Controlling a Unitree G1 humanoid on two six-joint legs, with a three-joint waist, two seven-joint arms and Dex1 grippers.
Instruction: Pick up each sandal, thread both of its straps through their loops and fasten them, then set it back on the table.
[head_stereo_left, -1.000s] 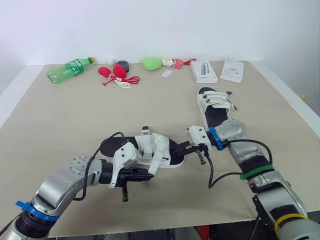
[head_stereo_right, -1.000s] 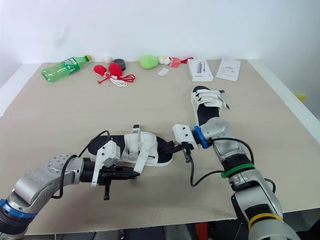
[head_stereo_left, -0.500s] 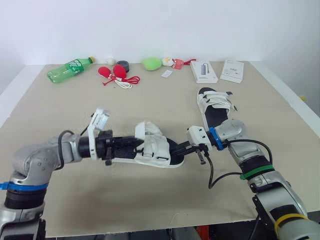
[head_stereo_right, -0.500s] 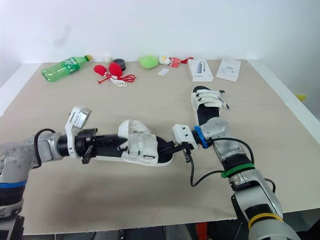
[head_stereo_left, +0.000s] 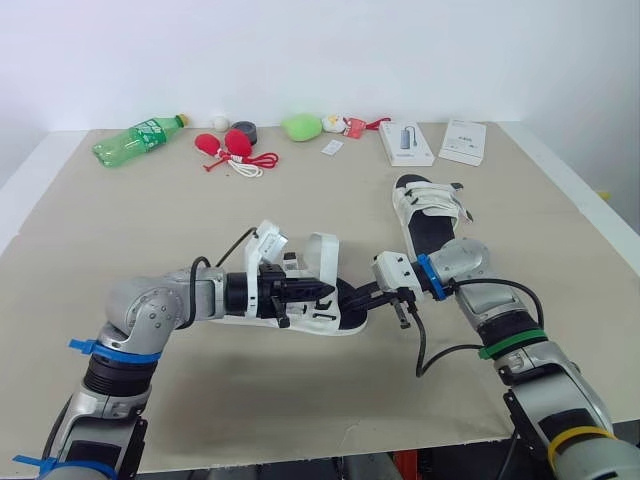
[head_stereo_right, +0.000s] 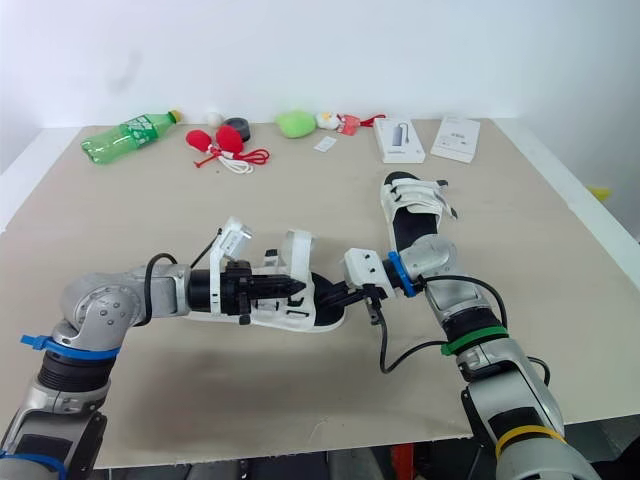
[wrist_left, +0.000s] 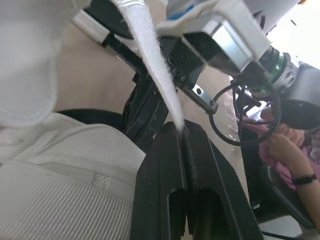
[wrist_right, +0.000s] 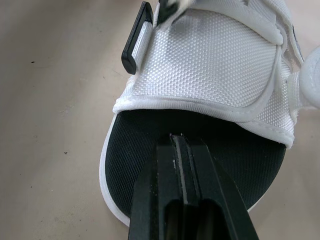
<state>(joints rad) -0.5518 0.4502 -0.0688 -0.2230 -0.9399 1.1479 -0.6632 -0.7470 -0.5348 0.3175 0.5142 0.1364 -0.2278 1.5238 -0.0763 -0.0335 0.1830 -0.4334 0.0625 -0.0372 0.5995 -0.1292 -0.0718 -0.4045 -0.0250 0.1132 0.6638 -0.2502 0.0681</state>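
Clamping the raised strap (head_stereo_left: 321, 254) of the sandal (head_stereo_left: 322, 319) is the left end effector (head_stereo_left: 325, 290); the right end effector (head_stereo_left: 358, 298), closed, touches its toe

Two sandals (head_stereo_left: 318, 314) (head_stereo_left: 430, 212), two boxes (head_stereo_left: 407, 143) (head_stereo_left: 465, 141) and one bottle (head_stereo_left: 140, 140)

Beige table (head_stereo_left: 150, 235) bearing white sandal (head_stereo_left: 432, 212), green bottle (head_stereo_left: 138, 139), flat box (head_stereo_left: 465, 142).

Light: bright, even, diffuse from above. Table (head_stereo_left: 150, 220) evenly lit; shadows on it soft and faint. Left wrist view: near white strap (wrist_left: 150, 65) blurred, background beyond it blown out. Right wrist view: sandal (wrist_right: 215, 65) weave crisp.
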